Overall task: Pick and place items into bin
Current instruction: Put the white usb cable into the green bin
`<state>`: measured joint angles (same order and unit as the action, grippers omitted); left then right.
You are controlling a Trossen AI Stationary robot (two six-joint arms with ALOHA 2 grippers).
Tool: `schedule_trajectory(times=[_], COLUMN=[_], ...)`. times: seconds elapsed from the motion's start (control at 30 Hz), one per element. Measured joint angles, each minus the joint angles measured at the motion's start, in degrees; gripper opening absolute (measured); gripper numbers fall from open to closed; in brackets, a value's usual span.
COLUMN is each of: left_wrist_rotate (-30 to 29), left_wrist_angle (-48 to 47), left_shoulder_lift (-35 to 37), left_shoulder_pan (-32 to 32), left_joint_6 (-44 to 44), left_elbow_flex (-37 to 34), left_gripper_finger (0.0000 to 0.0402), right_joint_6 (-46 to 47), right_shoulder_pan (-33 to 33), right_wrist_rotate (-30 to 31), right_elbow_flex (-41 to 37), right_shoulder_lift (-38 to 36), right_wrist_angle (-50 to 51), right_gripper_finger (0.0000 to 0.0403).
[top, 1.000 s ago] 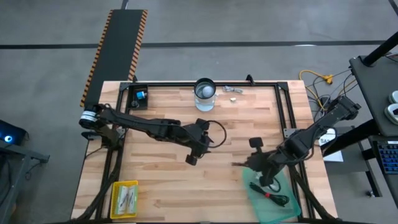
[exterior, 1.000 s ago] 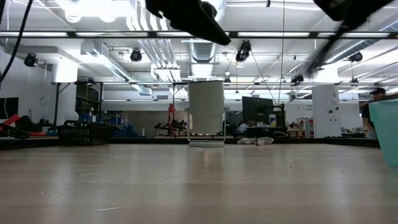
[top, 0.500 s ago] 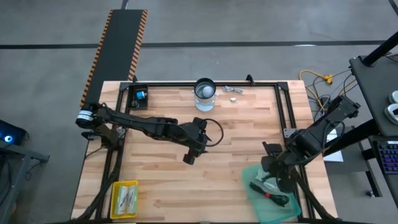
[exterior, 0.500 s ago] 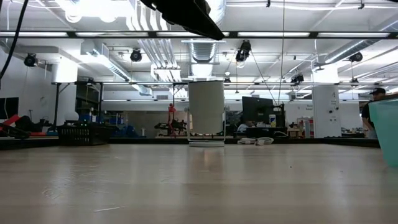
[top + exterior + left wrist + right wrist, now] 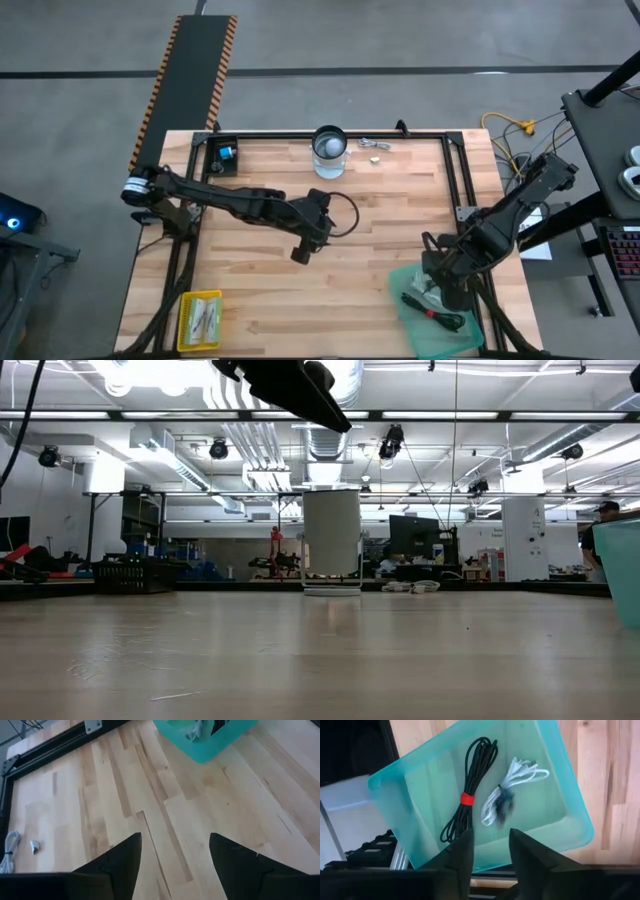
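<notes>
Looking straight down, the high view showed the left gripper hanging over the bare middle of the wooden table, with open planks on every side of it. The right gripper was above the teal bin at the table's near right corner, where the bin's outer side lay beside the black frame. A black cable with red band lay in the bin. Along the far edge stood a grey jar, with a short white cable and a small metal bit just beside it. A yellow tray holding white packets sat at the near left corner.

At table height, the low view showed a dark arm crossing overhead, the jar upright far back, and the bin's wall at the right margin; the planks between were open.

From the left wrist, its fingers stood apart, holding nothing, over bare wood, the bin well ahead.

From the right wrist, the fingers were parted with nothing between them, above the bin, which held the black cable and a bundled white cable side by side.
</notes>
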<state>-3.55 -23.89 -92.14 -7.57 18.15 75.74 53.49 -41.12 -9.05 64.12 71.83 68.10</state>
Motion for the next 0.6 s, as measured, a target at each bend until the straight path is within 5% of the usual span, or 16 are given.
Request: schedule_trajectory(times=[0.27, 0.43, 0.6], left_wrist_rotate=[0.0, 0.0, -0.56], left_wrist_angle=[-4.02, -7.48, -12.27], left_shoulder_lift=[2.32, 4.33, 6.2], left_shoulder_pan=[0.0, 0.0, 0.11], left_joint_6=[-1.87, -2.91, -5.74], left_elbow_flex=[-0.07, -0.1, -0.21], left_gripper_finger=[0.0217, 0.0217, 0.0217], right_joint_6=[-1.55, -7.07, -15.46], right_shoulder_pan=[0.12, 1.74, 11.47], right_wrist_rotate=[0.92, 21.01, 24.01], right_elbow_flex=[-0.28, 0.21, 0.14], right_shoulder_lift=[0.0, -0.17, -0.87], right_wrist_angle=[0.03, -0.03, -0.07], right_gripper_finger=[0.0179, 0.0187, 0.0166])
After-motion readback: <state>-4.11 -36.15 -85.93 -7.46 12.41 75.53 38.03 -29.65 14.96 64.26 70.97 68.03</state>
